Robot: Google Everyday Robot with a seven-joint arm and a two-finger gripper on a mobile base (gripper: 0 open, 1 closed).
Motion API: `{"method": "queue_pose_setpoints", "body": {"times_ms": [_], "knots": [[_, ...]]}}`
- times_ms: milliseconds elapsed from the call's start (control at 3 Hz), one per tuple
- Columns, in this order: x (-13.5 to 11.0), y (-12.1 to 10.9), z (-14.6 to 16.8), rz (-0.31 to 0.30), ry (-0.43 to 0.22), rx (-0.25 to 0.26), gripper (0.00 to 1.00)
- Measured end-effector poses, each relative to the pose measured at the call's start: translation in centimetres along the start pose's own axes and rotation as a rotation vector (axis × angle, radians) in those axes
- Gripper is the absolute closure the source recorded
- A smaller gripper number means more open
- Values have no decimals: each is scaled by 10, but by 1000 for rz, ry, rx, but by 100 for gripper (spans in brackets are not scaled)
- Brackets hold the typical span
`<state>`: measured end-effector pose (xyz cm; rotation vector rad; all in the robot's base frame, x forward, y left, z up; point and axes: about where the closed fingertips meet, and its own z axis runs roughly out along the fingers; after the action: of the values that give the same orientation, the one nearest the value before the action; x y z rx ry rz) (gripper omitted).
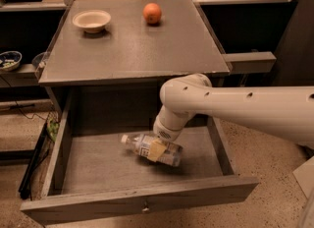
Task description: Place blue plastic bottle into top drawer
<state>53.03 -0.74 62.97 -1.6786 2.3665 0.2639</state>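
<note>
The blue plastic bottle (139, 144) lies on its side inside the open top drawer (88, 173), white cap pointing left. My gripper (157, 149) reaches down into the drawer from the right on the white arm (235, 106). It is shut on the bottle's middle, with a beige finger (155, 150) across the label. The bottle rests at or just above the drawer floor. The drawer's front panel with its small knob (145, 205) is pulled out toward the camera.
The grey cabinet top (132, 50) carries a white bowl (91, 20) at the back left and an orange (152, 13) at the back centre. A shelf at the left holds a small patterned bowl (9, 60). Dark cables (32, 168) lie on the floor by the drawer's left side.
</note>
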Motion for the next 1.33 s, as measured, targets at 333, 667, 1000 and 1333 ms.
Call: {"method": "queue_pose_setpoints", "body": {"times_ms": [333, 667, 1000, 1333], "knots": [[5, 9, 16, 24, -9, -39, 100], [7, 13, 23, 32, -14, -57, 100], [7, 13, 23, 32, -14, -57, 81], [7, 13, 23, 32, -14, -57, 58]]}}
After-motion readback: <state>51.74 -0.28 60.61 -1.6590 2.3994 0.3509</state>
